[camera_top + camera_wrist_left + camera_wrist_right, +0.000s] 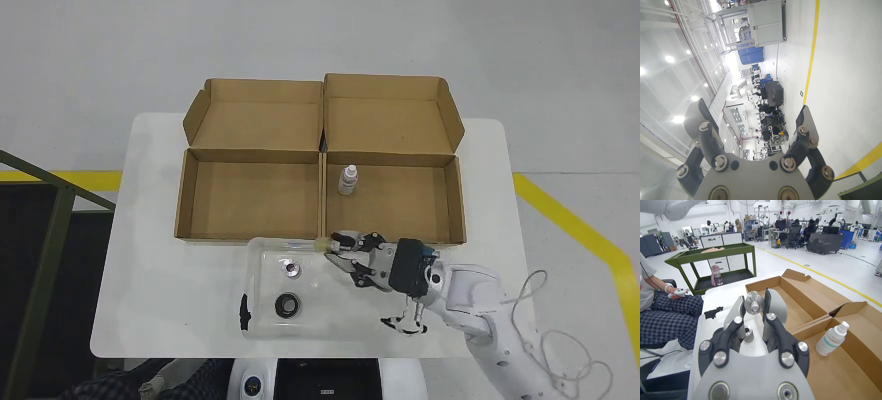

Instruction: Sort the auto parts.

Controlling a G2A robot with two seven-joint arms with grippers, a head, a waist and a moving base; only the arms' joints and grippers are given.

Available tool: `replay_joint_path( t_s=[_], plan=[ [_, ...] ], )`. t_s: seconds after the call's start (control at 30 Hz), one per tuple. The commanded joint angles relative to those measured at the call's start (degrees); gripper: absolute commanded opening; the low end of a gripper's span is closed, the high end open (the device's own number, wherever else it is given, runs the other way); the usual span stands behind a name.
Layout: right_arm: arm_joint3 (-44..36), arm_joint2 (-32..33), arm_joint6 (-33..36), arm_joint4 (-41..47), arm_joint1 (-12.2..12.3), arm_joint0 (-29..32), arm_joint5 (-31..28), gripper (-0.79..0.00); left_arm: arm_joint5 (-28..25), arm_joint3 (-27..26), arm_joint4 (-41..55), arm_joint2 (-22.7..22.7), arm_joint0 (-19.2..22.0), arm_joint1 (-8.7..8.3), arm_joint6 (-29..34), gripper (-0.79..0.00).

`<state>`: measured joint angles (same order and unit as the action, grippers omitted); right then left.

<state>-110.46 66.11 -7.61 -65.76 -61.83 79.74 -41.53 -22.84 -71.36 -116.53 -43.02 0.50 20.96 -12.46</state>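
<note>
The right gripper (753,308), clamped on a silver stepped metal cylinder (754,303), hangs over the clear plastic tray's (320,315) far edge. The left gripper's (752,103) fingers stand apart.

Silver part (291,268) in tray (320,322) is a small metal cylinder with a hole, right box (857,370) whole in top view

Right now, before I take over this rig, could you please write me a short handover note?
Left gripper: open, holding nothing.
Right gripper: fingers shut on a silver metal part above the clear tray.
Done: seemingly one white bottle, upright in the right box.
Left: held part, metal cylinder and black ring in tray, black piece at its edge.
</note>
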Motion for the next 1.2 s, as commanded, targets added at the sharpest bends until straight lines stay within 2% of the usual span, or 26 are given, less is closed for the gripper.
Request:
replay_joint_path(
  t_s=[0.0,0.37,0.8,1.0,1.17],
  plan=[
    [0.1,0.4,-1.4,1.3,0.0,0.1,0.0,-0.785,0.0,0.0,0.0,0.0,0.0,0.00,0.0,0.000],
    [0.2,2.9,-6.4,7.1,-0.3,0.6,0.8,-0.785,0.0,0.0,0.0,0.0,0.0,0.00,0.0,0.000],
    [-1.0,5.2,-9.2,6.7,-0.5,1.7,2.5,-0.785,0.0,0.0,0.0,0.0,0.0,0.00,0.0,0.000],
    [-1.1,5.7,-8.9,5.9,-0.6,1.6,2.7,-0.785,0.0,0.0,0.0,0.0,0.0,0.00,0.0,0.000],
    [-1.2,6.2,-7.4,3.3,-0.6,1.8,5.1,-0.785,0.0,0.0,0.0,0.0,0.0,0.00,0.0,0.000]
  ],
)
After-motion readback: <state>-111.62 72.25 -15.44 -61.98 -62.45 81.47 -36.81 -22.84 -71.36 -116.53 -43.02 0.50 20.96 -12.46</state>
